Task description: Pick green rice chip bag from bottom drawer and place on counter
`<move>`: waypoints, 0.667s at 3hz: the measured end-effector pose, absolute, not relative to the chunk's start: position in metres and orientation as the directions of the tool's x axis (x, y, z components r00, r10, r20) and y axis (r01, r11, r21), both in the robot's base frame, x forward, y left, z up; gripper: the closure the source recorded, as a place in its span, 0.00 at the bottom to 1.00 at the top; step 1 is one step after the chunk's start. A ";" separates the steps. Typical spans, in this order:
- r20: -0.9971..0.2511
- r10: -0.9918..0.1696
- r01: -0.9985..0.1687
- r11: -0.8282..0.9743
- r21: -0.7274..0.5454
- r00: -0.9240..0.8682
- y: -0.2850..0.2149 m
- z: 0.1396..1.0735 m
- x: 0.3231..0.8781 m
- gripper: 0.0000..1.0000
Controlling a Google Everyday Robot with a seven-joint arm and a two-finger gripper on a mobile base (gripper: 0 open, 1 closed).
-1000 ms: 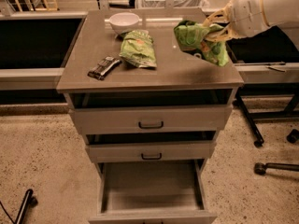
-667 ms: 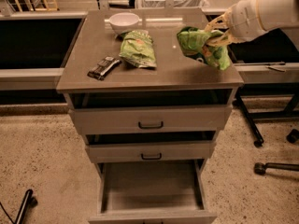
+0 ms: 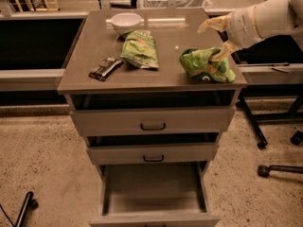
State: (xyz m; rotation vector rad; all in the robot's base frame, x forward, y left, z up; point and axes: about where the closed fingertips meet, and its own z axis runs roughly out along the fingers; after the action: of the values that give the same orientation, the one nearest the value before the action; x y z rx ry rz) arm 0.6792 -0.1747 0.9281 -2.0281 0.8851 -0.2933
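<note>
The green rice chip bag (image 3: 204,66) lies on the right front part of the counter (image 3: 165,37). My gripper (image 3: 214,39) reaches in from the right, just above the bag's far side. It is open: one finger points up and away from the bag, the other finger (image 3: 222,52) rests against the bag's top. The bottom drawer (image 3: 154,188) is pulled out and its pale floor is bare.
A white bowl (image 3: 125,21), a paler flat green bag (image 3: 140,49) and a dark snack bar (image 3: 105,68) lie on the counter's left half. Two upper drawers (image 3: 152,121) stand slightly ajar. Chair legs with castors (image 3: 265,141) stand at the right.
The bag has come down from its held position onto the counter. My gripper has opened and its fingers have spread off the bag.
</note>
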 end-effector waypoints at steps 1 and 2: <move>-0.198 -0.692 -0.524 -0.297 -0.799 0.694 -0.182 0.934 0.670 0.00; -0.257 -0.690 -0.563 -0.260 -0.785 0.676 -0.190 0.962 0.644 0.00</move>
State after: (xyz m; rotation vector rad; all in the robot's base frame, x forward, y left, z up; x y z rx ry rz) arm 0.6438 -0.1903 0.9623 -1.9446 0.9747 -0.1694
